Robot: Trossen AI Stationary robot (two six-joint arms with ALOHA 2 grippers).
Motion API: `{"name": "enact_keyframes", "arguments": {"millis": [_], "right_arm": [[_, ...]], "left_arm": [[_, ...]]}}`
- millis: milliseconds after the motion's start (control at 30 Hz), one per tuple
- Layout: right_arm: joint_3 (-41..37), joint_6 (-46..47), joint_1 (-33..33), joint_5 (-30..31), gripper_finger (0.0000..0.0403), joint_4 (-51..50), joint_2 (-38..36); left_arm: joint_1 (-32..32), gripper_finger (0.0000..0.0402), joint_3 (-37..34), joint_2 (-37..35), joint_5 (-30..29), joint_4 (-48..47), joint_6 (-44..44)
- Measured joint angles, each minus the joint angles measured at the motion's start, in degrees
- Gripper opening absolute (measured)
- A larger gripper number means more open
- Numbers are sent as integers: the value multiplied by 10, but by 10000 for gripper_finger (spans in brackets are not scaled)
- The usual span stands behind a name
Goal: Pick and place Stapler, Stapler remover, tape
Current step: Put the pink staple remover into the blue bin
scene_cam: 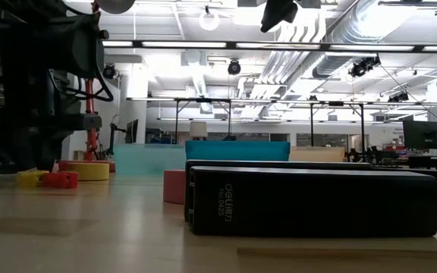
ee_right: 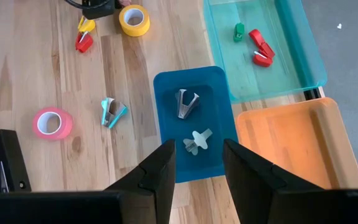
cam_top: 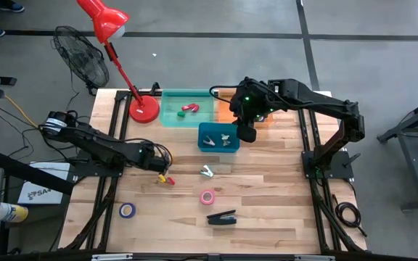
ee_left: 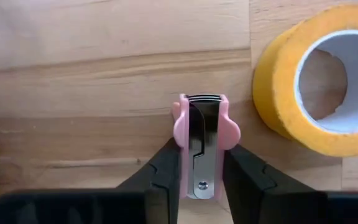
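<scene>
We note the stapler (cam_top: 222, 217) lies flat near the table's front edge, just in front of the pink tape roll (cam_top: 207, 196). It is the longest and probably heaviest item; rigid, smooth black casing, so we judge a grip across its narrow width near mid-length is safest against tipping.

Tape: the blue roll (cam_top: 127, 210) sits well to the left, and the yellow roll (ee_left: 325, 78) just beside the left gripper (ee_left: 199, 186). The rolls are light and stiff; pinching across the wall or the outer diameter should both work.

Staple removers: the left gripper's fingers are closed on a pink staple remover (ee_left: 202, 140), at its sides, low on the wood. A teal staple remover (cam_top: 207, 171) lies mid-table. They are small, light and springy; we expect them to squeeze shut.

The right gripper (ee_right: 197, 165) hovers over the blue tray (ee_right: 166, 87), fingers apart, empty.
</scene>
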Motion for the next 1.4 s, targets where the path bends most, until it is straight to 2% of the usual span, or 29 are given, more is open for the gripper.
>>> {"name": "enact_keyframes", "arguments": {"millis": [133, 267, 367, 433, 500, 600, 733, 900, 1033, 1167, 1400], "right_arm": [[0, 0, 0, 0, 124, 0, 0], [0, -1, 0, 0, 124, 0, 0], [0, -1, 0, 0, 124, 0, 0], [0, -2, 0, 0, 124, 0, 0], [0, -2, 0, 0, 124, 0, 0], [0, -2, 0, 0, 124, 0, 0], [0, 0, 0, 0, 124, 7, 0], [0, 13, 0, 0, 124, 17, 0], [0, 15, 0, 0, 124, 20, 0], [0, 15, 0, 0, 124, 20, 0], [0, 26, 0, 0, 124, 21, 0]], "left_arm": [[1, 84, 5, -6, 4, -13, 28], [14, 84, 29, -29, 0, -91, 38], [33, 84, 50, -50, -29, -144, 71], [49, 84, 67, -66, -47, -145, 111], [66, 84, 83, -79, -71, -121, 180], [93, 84, 106, -83, -91, -41, 329], [138, 86, 129, -74, -82, 76, 460], [192, 87, 142, -38, -39, 202, 502], [216, 88, 158, 5, 12, 264, 533], [222, 88, 189, 50, 42, 295, 581], [221, 89, 254, 130, 70, 290, 698]]}}
